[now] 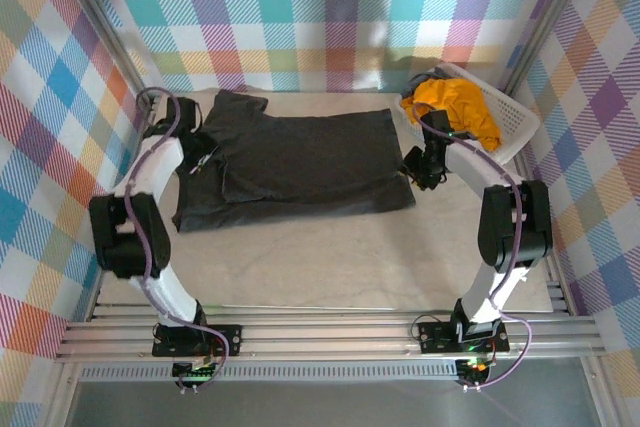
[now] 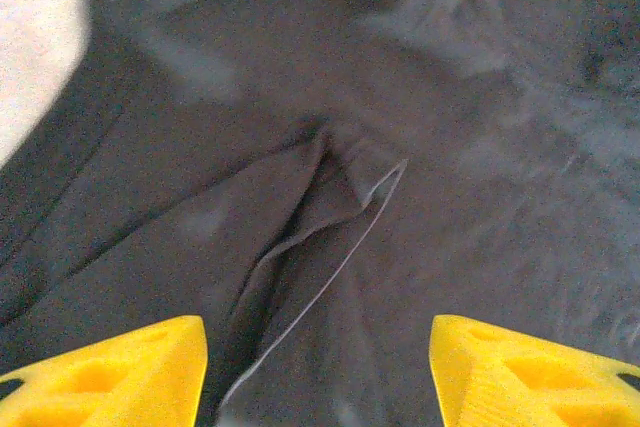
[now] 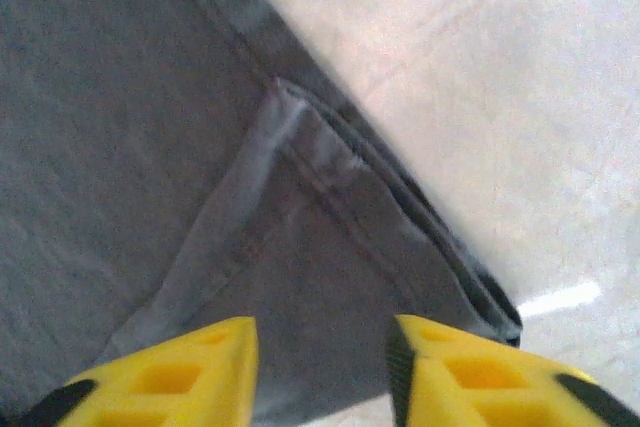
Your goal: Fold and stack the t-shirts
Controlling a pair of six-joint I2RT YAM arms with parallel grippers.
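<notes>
The charcoal grey t-shirt (image 1: 300, 162) lies spread on the table (image 1: 330, 257), and the mustard t-shirt (image 1: 458, 105) sits bunched in the white basket (image 1: 515, 122) at the far right. The left gripper (image 2: 318, 367) hovers wide open over a crease, while the right gripper (image 3: 320, 367), parted and empty, hangs over the hem corner.

top camera looks down from above the near edge over the whole table (image 1: 300, 267). wrist cameras look close onto the charcoal t-shirt (image 1: 300, 162): its left side, its right corner.
</notes>
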